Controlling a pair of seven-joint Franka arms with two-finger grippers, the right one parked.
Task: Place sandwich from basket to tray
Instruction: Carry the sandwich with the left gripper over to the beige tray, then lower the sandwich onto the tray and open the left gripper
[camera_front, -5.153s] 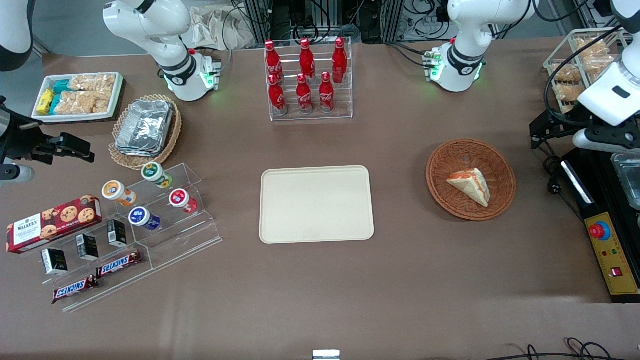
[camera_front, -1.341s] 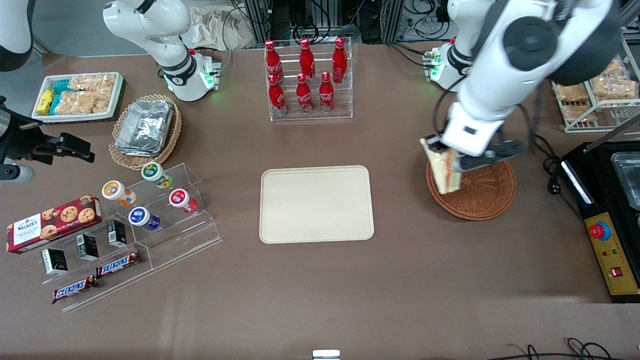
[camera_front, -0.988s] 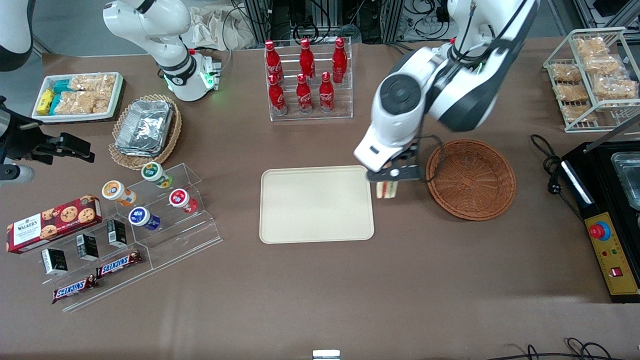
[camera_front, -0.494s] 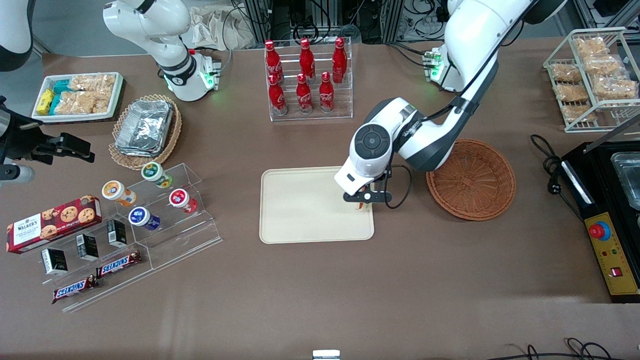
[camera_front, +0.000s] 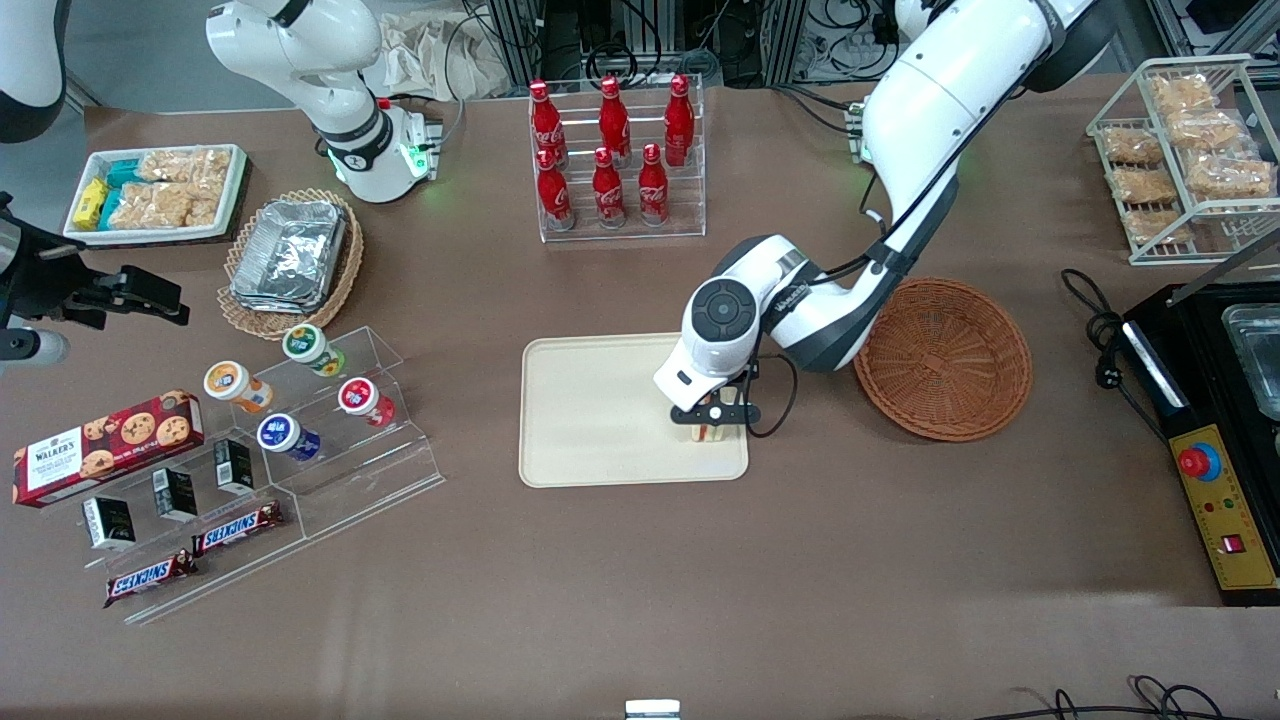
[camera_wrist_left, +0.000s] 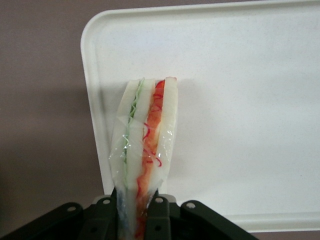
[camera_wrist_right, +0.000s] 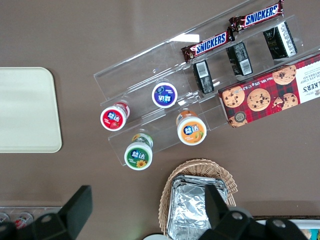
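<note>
Left wrist view gives us the sandwich (camera_wrist_left: 145, 150) standing on edge, its red and green filling stripes facing the camera, clamped at its lower end between the two dark fingers (camera_wrist_left: 159, 216) of the end effector (camera_wrist_left: 137, 220). Below it lies the tray (camera_wrist_left: 240, 100), and the sandwich hangs over the tray's corner area, close to the rounded rim.

From the front view we see the end effector (camera_front: 712, 424) over the tray (camera_front: 590, 410), at about 4 o'clock from the tray's middle, just inside the rim nearest the basket. A small pale piece of the sandwich (camera_front: 711, 432) shows between the fingers. Whether it already touches the tray surface, we cannot tell.

At 3 o'clock from the tray sits the basket (camera_front: 942, 358), holding nothing, with the working arm's white elbow reaching across its rim. At 12 o'clock from the tray stands a clear rack of red bottles (camera_front: 612, 150) on the brown desk (camera_front: 640, 580).
</note>
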